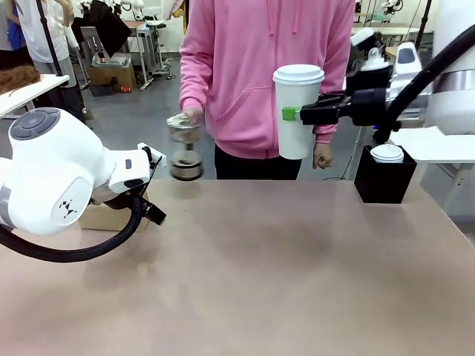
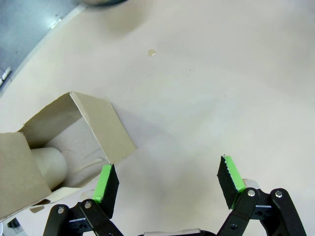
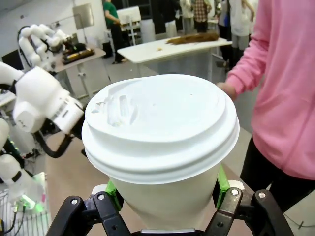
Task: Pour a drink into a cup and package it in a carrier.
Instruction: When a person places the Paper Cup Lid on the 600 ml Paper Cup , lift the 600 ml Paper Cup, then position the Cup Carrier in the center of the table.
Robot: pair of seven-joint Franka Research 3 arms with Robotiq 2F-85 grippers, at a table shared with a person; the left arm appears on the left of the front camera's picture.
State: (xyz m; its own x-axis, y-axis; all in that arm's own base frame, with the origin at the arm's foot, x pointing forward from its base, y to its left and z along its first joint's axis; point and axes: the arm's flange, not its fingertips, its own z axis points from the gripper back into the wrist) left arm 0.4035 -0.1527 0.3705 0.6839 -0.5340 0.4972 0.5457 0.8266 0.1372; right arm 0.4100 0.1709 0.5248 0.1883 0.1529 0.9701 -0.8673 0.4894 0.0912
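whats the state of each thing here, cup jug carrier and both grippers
cup: lidded, upright, held above the table
right gripper: shut on the cup
left gripper: open, empty, beside the carrier
carrier: on the table, top open
jug: held by the person's hand at the far edge, blurred

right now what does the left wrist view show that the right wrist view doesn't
Left wrist view: the brown cardboard carrier, its top open, close beside the left jaws, which stand open over the bare table with nothing between them. Right wrist view: the lidded white cup clamped in the right jaws, a person's pink sleeve beyond it, and the white left arm farther off. Shared: the tan table, and green-padded jaws rising from the bottom edge.
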